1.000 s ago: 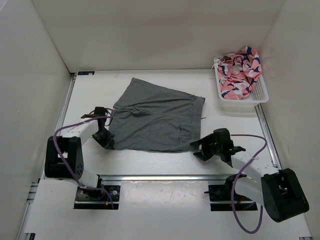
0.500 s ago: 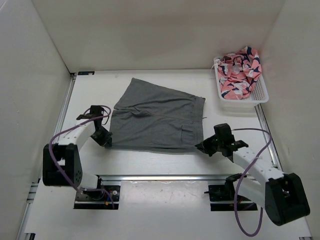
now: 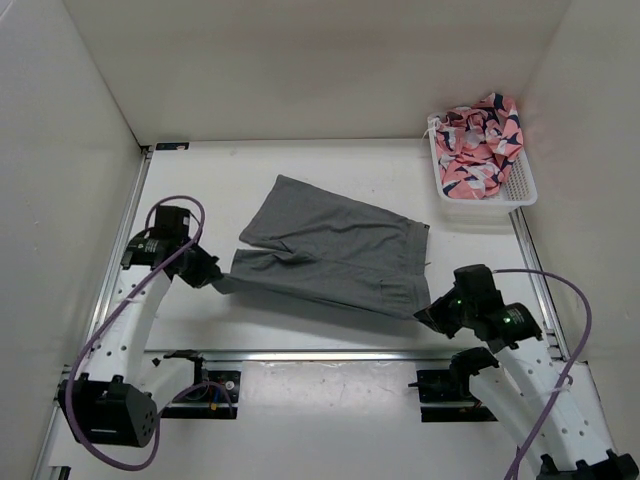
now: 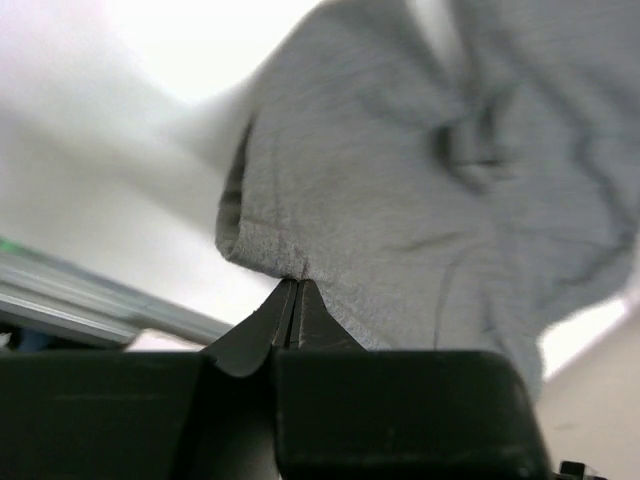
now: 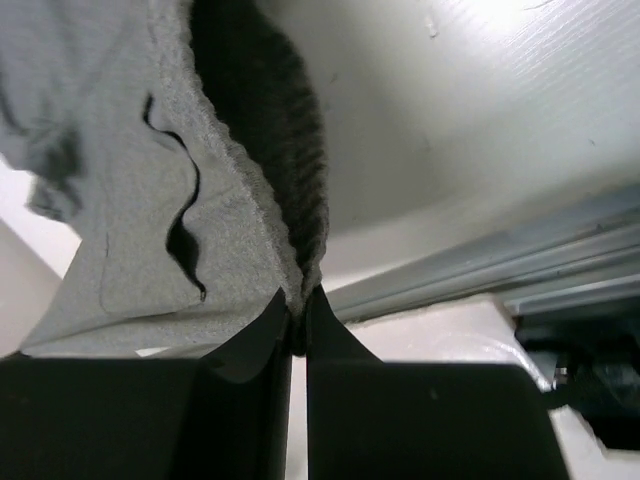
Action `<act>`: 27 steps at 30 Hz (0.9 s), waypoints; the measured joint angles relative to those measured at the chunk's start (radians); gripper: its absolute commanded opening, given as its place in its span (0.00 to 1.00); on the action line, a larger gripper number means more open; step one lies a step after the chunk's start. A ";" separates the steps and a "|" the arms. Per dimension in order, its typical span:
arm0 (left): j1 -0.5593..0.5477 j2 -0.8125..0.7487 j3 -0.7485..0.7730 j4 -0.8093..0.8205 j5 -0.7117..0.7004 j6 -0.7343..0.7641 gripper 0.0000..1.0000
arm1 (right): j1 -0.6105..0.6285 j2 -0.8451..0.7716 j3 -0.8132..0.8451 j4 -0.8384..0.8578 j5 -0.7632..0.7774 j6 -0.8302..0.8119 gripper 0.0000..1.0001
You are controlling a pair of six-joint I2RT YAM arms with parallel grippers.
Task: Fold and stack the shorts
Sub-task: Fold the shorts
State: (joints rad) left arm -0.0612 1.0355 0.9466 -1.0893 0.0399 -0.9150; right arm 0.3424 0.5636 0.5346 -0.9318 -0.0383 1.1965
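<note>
left gripper (image 3: 212, 277): pinching mid-grey soft fabric shorts (image 3: 330, 250), near-left corner
right gripper (image 3: 428, 312): pinching near-right corner
far right: white plastic basket (image 3: 480, 205), pink patterned cloth (image 3: 478, 145) inside

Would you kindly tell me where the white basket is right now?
In the top view, the white basket sits at the table's far right corner, beside the right wall, apart from the grey shorts.
</note>
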 measured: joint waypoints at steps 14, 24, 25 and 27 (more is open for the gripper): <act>-0.064 0.557 0.737 0.000 0.000 0.101 0.10 | -0.001 0.469 0.476 -0.026 0.199 -0.113 0.00; -0.090 0.964 1.213 -0.013 -0.020 0.198 0.10 | -0.087 0.804 0.653 0.144 0.254 -0.226 0.00; -0.096 1.008 1.259 -0.019 -0.020 0.206 0.10 | -0.101 0.832 0.663 0.154 0.252 -0.235 0.00; -0.108 1.091 1.340 -0.017 -0.021 0.221 0.10 | -0.127 0.887 0.689 0.171 0.248 -0.249 0.00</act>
State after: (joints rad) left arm -0.1696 2.1269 2.2868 -1.1065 0.0189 -0.6937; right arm 0.2150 1.4502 1.2236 -0.7609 0.2096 0.9474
